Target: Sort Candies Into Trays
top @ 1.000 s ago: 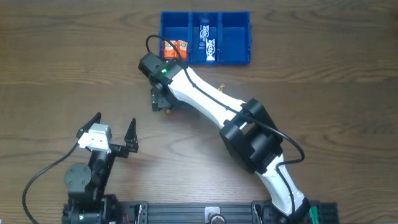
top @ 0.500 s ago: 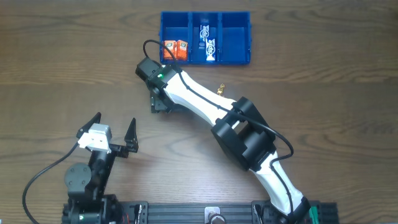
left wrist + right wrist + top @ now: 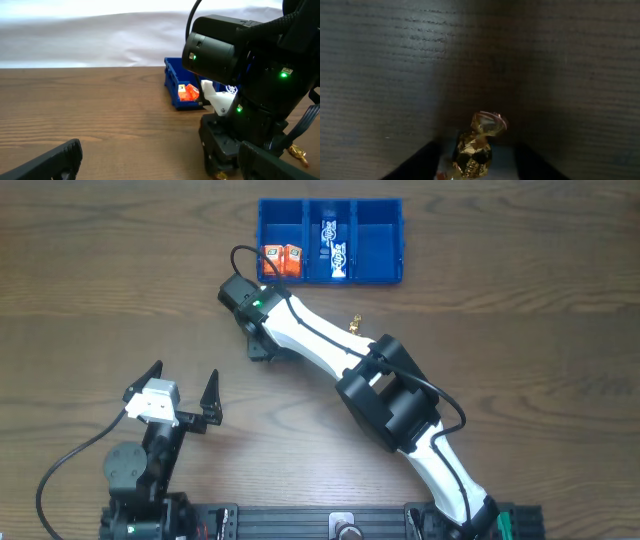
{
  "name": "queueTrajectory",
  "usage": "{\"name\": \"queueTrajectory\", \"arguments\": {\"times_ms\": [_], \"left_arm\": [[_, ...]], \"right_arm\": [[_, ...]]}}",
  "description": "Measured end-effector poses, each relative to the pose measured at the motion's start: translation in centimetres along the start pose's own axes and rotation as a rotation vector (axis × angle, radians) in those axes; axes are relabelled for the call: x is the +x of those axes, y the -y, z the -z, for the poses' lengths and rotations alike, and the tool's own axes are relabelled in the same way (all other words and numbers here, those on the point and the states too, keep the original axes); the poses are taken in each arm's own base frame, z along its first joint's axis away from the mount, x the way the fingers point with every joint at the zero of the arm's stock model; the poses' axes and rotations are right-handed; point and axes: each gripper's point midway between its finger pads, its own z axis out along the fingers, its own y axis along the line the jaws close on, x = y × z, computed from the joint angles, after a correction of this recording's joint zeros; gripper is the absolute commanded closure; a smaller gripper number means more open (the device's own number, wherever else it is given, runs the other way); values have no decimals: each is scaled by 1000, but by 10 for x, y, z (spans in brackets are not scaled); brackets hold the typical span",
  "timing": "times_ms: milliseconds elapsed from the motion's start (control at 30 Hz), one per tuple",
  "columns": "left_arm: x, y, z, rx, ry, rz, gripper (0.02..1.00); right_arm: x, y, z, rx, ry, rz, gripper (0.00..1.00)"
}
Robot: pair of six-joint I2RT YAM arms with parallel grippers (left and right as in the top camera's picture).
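Note:
A blue three-part tray (image 3: 380, 242) stands at the table's far edge. Two orange candies (image 3: 281, 259) lie in its left compartment and two white-and-blue candies (image 3: 331, 242) in the middle one. My right gripper (image 3: 258, 346) points down at the table below the tray's left end, half open and closing on a gold-wrapped candy (image 3: 477, 146) between its fingers (image 3: 427, 160). Another gold candy (image 3: 354, 323) lies on the table beside the right arm. My left gripper (image 3: 185, 385) is open and holds nothing, near the front left. From the left wrist I see the right gripper (image 3: 220, 160), the tray (image 3: 172, 90) and the orange candies (image 3: 188, 92).
The right arm's white links (image 3: 330, 345) stretch diagonally across the middle of the table. Bare wood (image 3: 540, 360) lies to the right and at the far left.
The right arm's gripper has moved down closer to the table. The left arm has not moved.

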Motion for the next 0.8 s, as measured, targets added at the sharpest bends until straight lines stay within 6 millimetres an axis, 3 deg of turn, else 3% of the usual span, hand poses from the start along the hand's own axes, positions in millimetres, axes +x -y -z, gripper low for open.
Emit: {"name": "queueTrajectory", "arguments": {"times_ms": [233,500,600,700,767,800], "left_arm": [[0,0,0,0,0,0,23],[0,0,0,0,0,0,20],[0,0,0,0,0,0,20],[0,0,0,0,0,0,20],[0,0,0,0,0,0,20],[0,0,0,0,0,0,20]], "right_arm": [[0,0,0,0,-1,-11,781],[2,1,0,6,-6,-15,814],[7,12,4,44,-38,-12,816],[-9,28,26,57,-1,-6,818],[-33,41,58,33,76,-17,818],[-57,54,90,9,155,-38,818]]}}
